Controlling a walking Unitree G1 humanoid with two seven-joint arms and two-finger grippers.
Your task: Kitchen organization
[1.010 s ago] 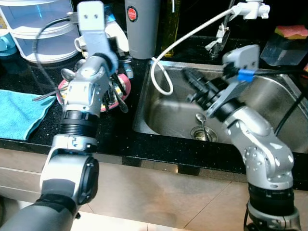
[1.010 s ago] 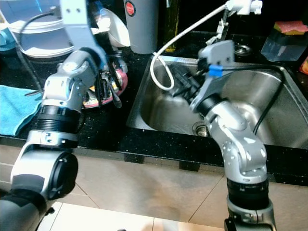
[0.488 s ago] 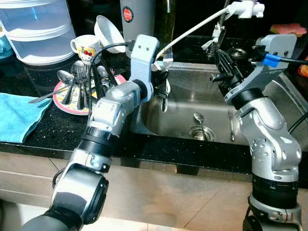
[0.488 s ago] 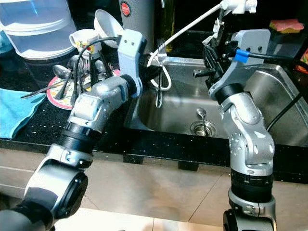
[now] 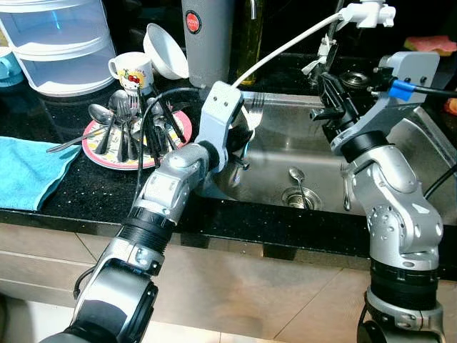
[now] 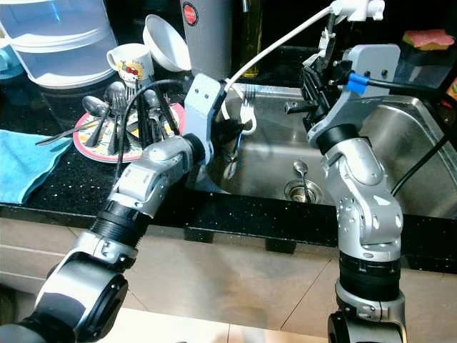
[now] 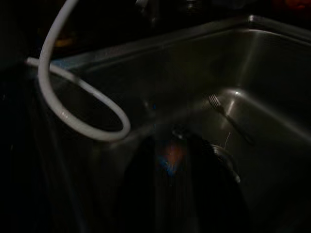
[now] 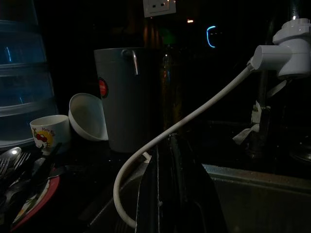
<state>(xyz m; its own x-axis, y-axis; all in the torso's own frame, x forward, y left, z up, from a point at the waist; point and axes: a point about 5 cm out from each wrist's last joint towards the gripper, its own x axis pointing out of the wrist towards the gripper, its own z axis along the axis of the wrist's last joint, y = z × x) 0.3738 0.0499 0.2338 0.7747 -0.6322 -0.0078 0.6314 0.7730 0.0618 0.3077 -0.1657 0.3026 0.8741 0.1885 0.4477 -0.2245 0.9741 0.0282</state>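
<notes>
A pink-rimmed plate (image 5: 96, 153) heaped with cutlery (image 5: 128, 128) sits on the black counter left of the steel sink (image 5: 428, 164). My left gripper (image 5: 243, 139) reaches over the sink's left rim beside the white hose loop (image 7: 73, 121), shut on a fork (image 5: 255, 108) whose tines stick up. A spoon (image 5: 294, 177) lies by the drain, and another utensil (image 5: 345, 193) lies to its right. My right gripper (image 5: 325, 86) is raised over the sink's back edge near the tap, fingers together and holding nothing.
Behind the plate stand a mug (image 5: 132, 69), a tipped white bowl (image 5: 166, 50) and a grey canister (image 5: 208, 39). A clear stacked container (image 5: 53, 43) is at the back left, with a blue towel (image 5: 28, 168) at the counter's front left. The white hose (image 5: 293, 43) arcs from the tap head (image 5: 368, 13).
My left gripper swung from over the cutlery plate to the sink's left side. My right gripper shifted slightly toward the tap.
</notes>
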